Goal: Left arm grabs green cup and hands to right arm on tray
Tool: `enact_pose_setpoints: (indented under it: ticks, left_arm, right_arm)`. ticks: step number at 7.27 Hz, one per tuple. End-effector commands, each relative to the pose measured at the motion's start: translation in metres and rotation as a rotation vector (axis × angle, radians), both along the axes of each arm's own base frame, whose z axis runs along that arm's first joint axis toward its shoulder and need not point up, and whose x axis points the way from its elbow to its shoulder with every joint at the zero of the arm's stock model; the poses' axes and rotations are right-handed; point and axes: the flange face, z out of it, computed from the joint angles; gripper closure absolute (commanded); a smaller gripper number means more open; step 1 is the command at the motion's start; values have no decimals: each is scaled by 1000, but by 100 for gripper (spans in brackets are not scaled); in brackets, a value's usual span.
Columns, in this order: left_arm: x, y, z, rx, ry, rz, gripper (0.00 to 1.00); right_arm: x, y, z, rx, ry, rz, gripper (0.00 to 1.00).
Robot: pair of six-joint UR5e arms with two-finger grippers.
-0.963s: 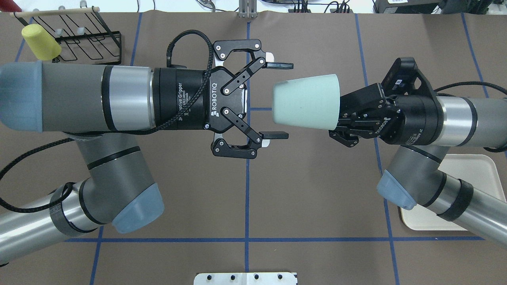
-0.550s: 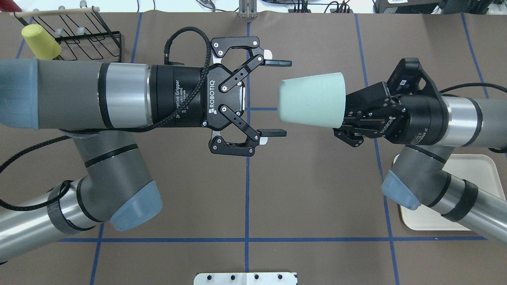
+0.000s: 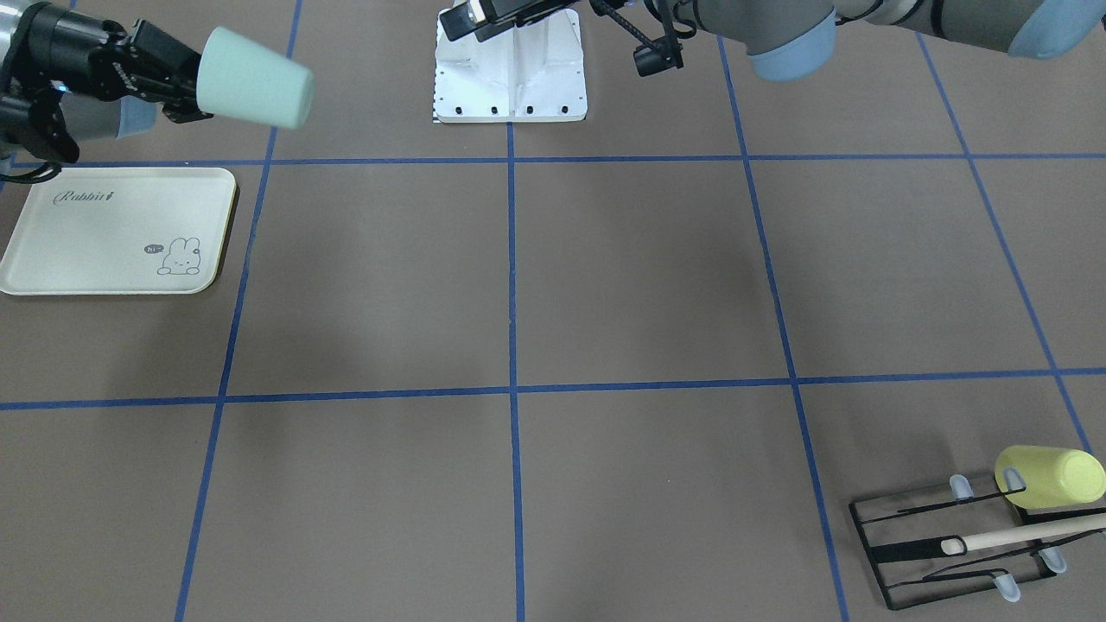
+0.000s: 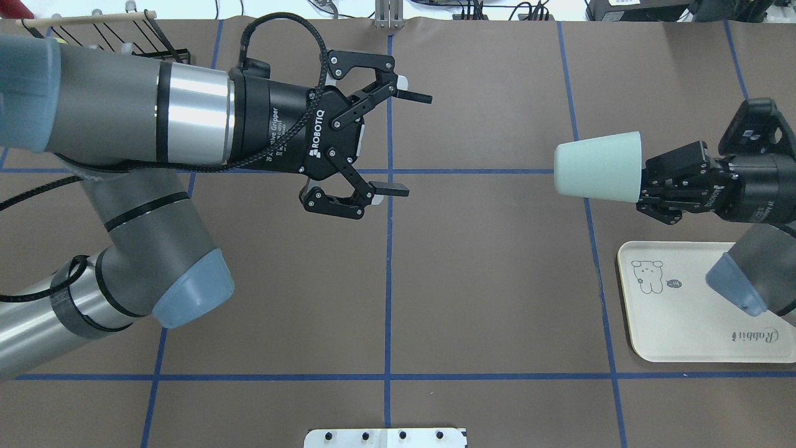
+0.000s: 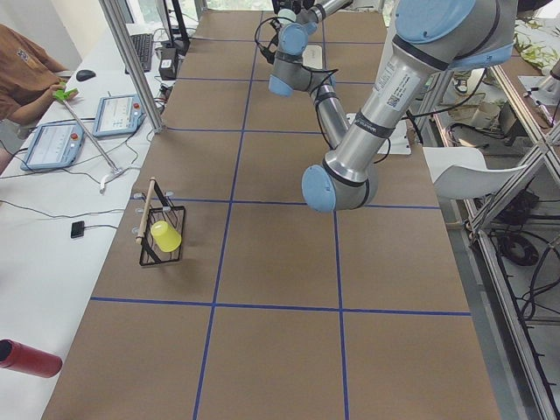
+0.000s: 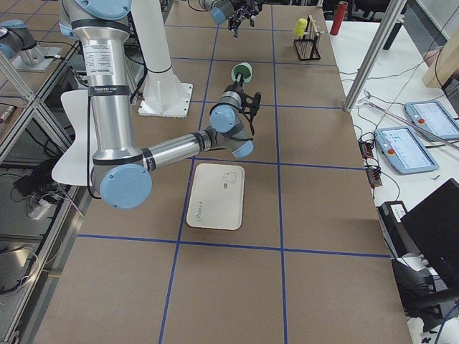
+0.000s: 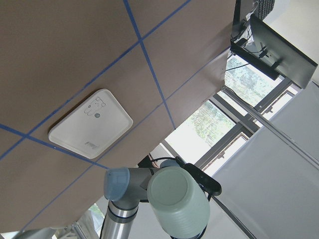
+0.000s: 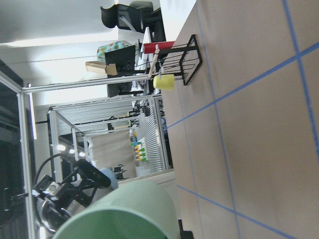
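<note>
Overhead, the left claw (image 4: 415, 144) hangs empty above the brown tabletop (image 4: 485, 280), its two fingers spread wide apart. Well away from it, the right claw (image 4: 647, 182) is clamped on the mouth end of the green cup (image 4: 598, 174). The cup lies on its side in the air with its closed base pointing toward the left claw. The cream tray (image 4: 684, 336) lies flat near the cup, which is beside it rather than over it.

Across the table, the front-facing view shows the same grip. The cup sticks out sideways from the right claw, clear of the tabletop and off the tray's corner. At the far end, a yellow cup (image 3: 1050, 477) rests on its side on a black wire rack (image 3: 907, 553).

From the right end, the cup shows small beyond the tray, toward the table's middle.

On the left wrist camera, the cup's round base faces the lens, with the tray on the tabletop behind it.

On the right wrist camera, the cup's green wall fills the lower edge, and the yellow cup and rack stand far off.
</note>
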Motion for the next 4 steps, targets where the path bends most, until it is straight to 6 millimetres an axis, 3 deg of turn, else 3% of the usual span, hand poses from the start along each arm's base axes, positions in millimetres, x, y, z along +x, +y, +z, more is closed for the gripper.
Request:
enact_pose_setpoints:
  ticks: [1,2,4]
  left_arm:
    - [-11,-24,13,-12,-40,-49,0]
    - [-3,-31,18,0,-88,-63,0]
    - [2,-37,22,21,-154,-82,0]
  right_arm:
    - [17,-18,48,-115,286,-13,100]
    - [18,-30,60,-113,405,-8,100]
    - [33,-10,132,9,641,-3,100]
